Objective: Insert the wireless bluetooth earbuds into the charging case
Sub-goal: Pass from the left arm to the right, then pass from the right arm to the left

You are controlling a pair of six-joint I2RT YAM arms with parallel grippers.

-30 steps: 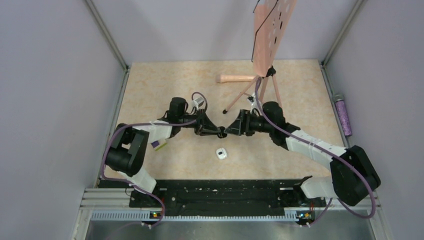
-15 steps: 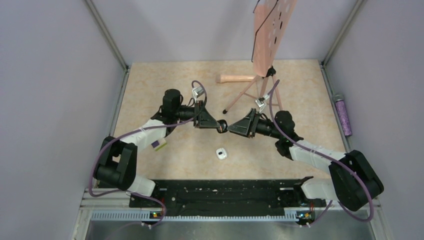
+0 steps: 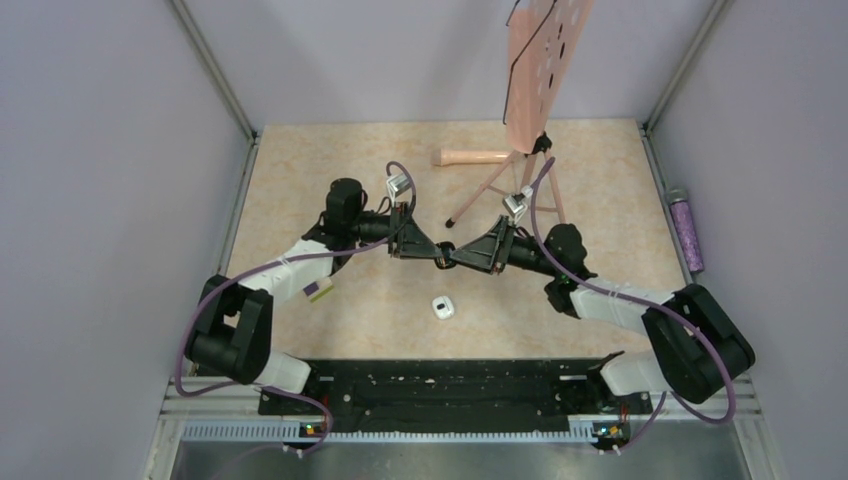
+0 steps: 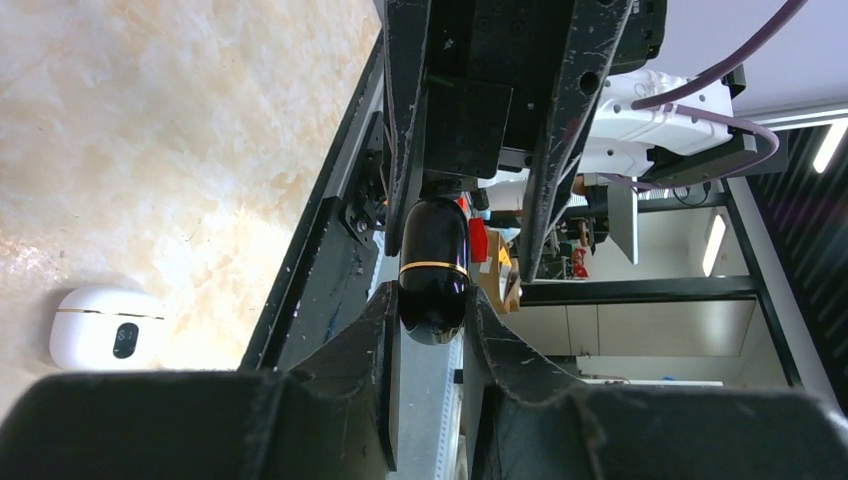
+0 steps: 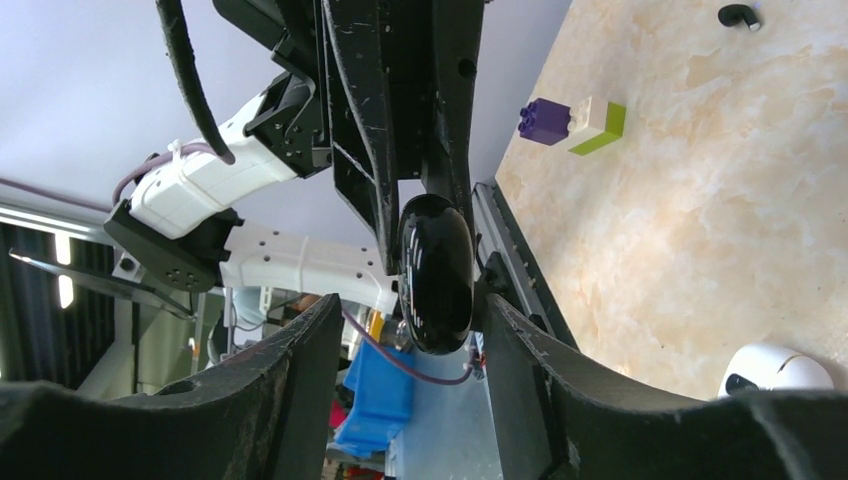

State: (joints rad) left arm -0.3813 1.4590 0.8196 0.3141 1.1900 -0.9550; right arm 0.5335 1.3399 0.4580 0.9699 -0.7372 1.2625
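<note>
You were at the step before any insertion. What I take for the charging case, a glossy black egg-shaped capsule with a thin gold band (image 4: pixel 433 275), was held in the air between your two arms, above the beige marbled table (image 3: pixel 300 180).

Your left gripper (image 4: pixel 430 305) was clamped on one end of the capsule, a finger pressed against each side. Your right gripper (image 5: pixel 412 310) faced it from the other end with its jaws apart, straddling the capsule. One finger lay against or just beside it, and a clear gap showed at the other. It was not gripping.

The only earbud I could find was a tiny black curved stub (image 5: pixel 737 14) lying on the table well away from both grippers, beyond the purple, white and yellow-green toy block (image 5: pixel 570 122). The second earbud showed in no view. A white rounded pod with a gold seam and a dark button (image 4: pixel 108 328) sat on the table below the grippers. It may also be a case, and I could not tell which of the two the earbuds belong to.

Judging from this, your next move called for closing the right jaws on the free half and working the capsule open at the gold band. The left would need to hold firm meanwhile, because the glossy shell looked likely to slip. Only then could you fetch the earbud.
</note>
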